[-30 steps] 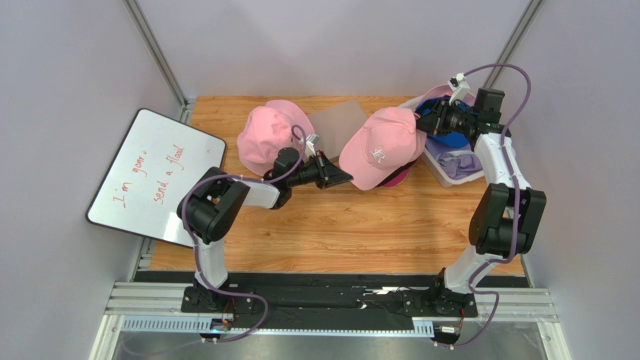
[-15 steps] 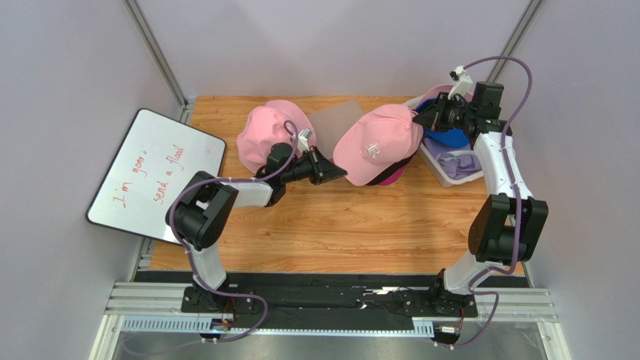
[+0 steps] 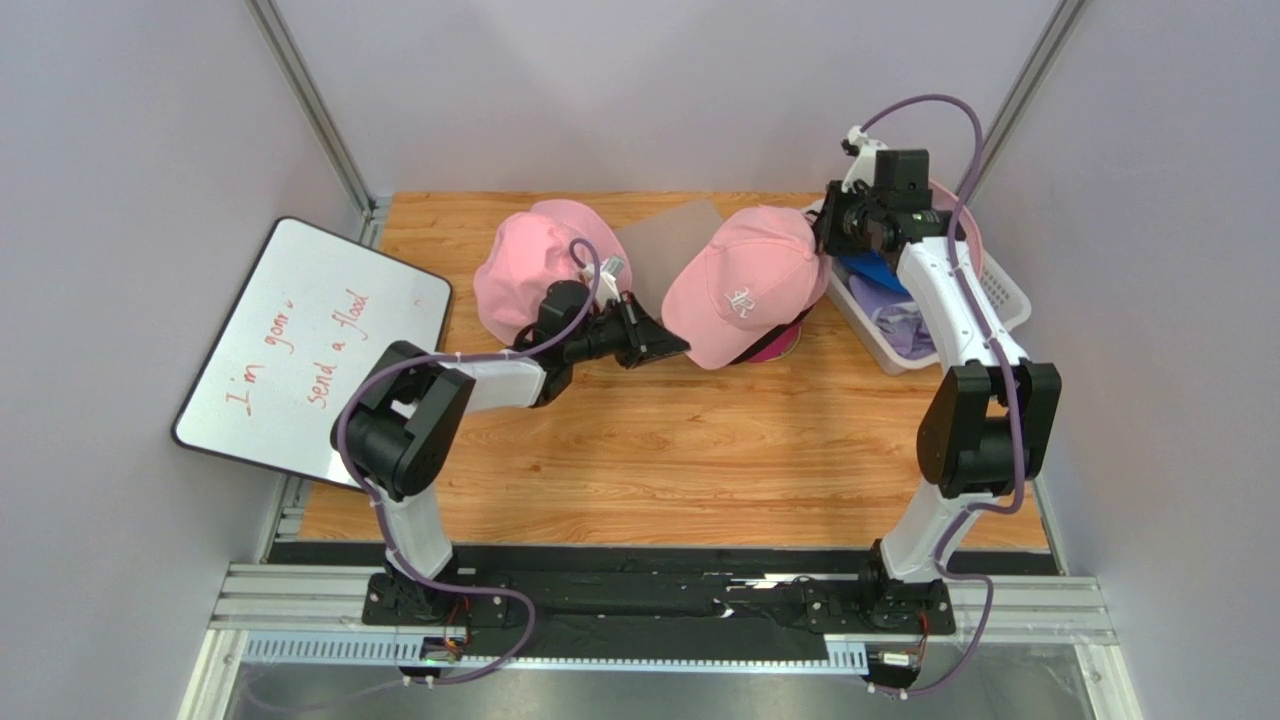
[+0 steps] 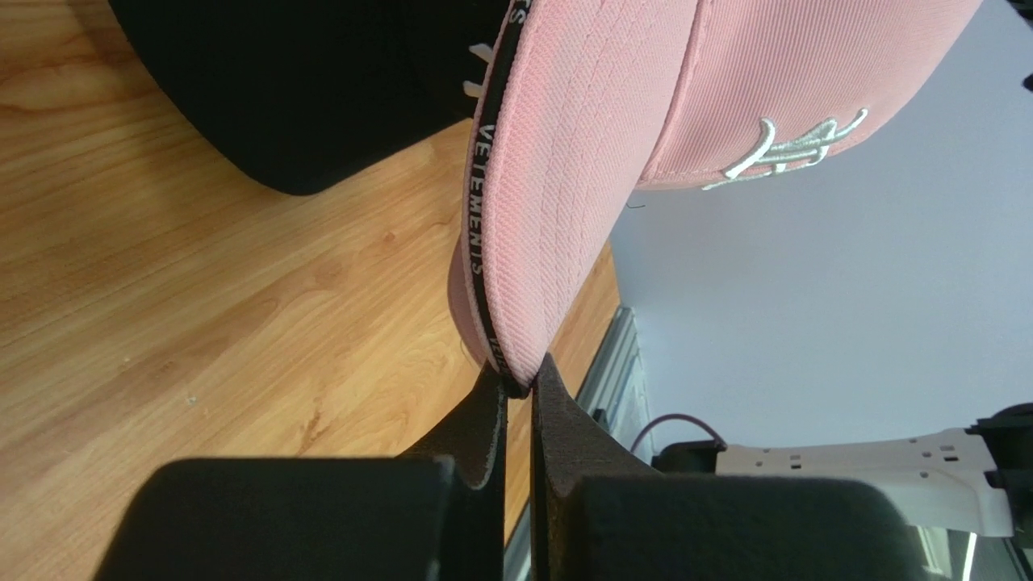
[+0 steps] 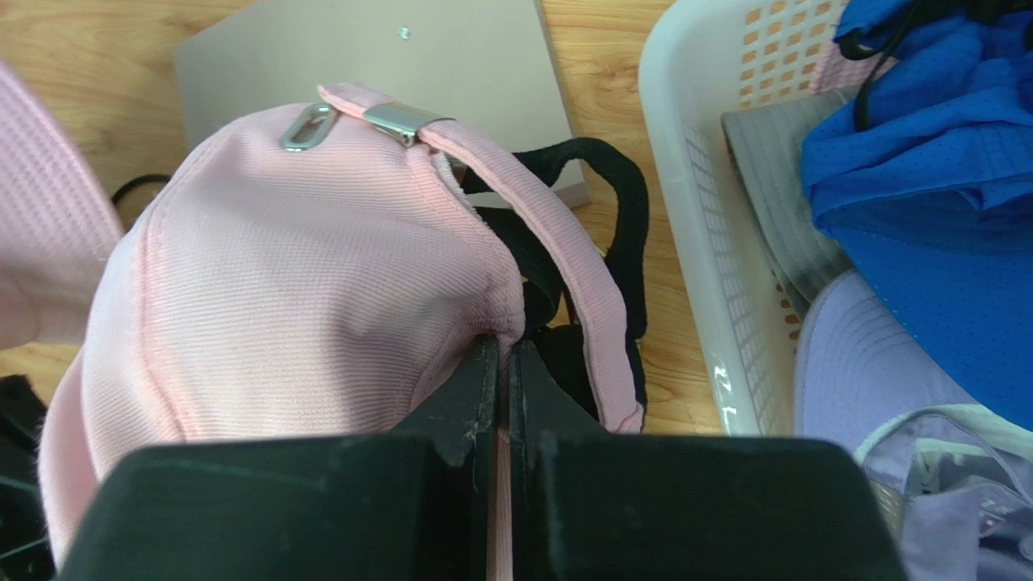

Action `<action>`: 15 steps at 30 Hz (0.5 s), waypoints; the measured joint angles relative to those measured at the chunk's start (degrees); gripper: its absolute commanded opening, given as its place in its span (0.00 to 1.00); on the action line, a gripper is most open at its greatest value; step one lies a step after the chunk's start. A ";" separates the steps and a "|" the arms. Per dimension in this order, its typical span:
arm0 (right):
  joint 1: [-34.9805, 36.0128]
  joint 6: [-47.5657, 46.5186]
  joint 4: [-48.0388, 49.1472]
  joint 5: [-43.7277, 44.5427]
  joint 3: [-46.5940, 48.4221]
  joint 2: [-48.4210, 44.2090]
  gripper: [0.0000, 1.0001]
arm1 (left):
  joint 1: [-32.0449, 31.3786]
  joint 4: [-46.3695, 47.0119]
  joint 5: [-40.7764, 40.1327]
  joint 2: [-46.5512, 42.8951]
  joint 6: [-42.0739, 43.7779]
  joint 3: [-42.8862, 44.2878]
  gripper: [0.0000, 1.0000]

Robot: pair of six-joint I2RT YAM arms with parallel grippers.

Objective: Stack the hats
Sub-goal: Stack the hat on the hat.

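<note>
A pink baseball cap [image 3: 747, 297] hangs between both grippers above a black cap [image 4: 327, 85] and a magenta cap [image 3: 778, 351] stacked on the wooden table. My left gripper [image 4: 519, 385] is shut on the tip of its brim [image 4: 546, 218]. My right gripper [image 5: 507, 349] is shut on the rear edge of its crown [image 5: 303, 266], next to the strap with the metal buckle [image 5: 400, 119]. A pink bucket hat [image 3: 529, 267] lies behind the left gripper [image 3: 684, 356]. A blue cap [image 5: 934, 157], a lavender cap [image 5: 849, 375] and a grey hat [image 5: 776, 182] lie in the basket.
The white mesh basket [image 5: 703, 218] stands at the table's right edge, just right of the right gripper [image 3: 827, 240]. A grey sheet [image 3: 676, 237] lies at the back between the hats. A whiteboard [image 3: 308, 353] leans off the table's left edge.
The right gripper closed fully on the cap's rear and moved slightly left. The pink cap shifted left with it. The left gripper moved slightly left.
</note>
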 measured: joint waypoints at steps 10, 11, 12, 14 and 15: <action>0.98 0.00 -1.57 6.03 1.90 0.90 0.00 | 0.11 -10.49 -4.74 -2.38 8.41 0.55 0.80; 1.01 0.02 -1.75 6.21 2.05 0.90 0.00 | 0.15 -12.11 -5.33 -3.39 9.57 0.55 0.85; 1.11 0.02 -2.10 6.38 2.27 0.90 0.00 | 0.22 -14.47 -6.21 -4.92 10.69 0.55 0.86; 1.33 0.00 -3.52 6.99 3.17 0.90 0.00 | 0.26 -18.67 -8.02 -8.74 13.07 0.66 0.87; 1.49 0.00 -4.07 7.41 3.74 0.90 0.00 | 0.17 -20.59 -9.16 -10.95 14.58 0.76 0.87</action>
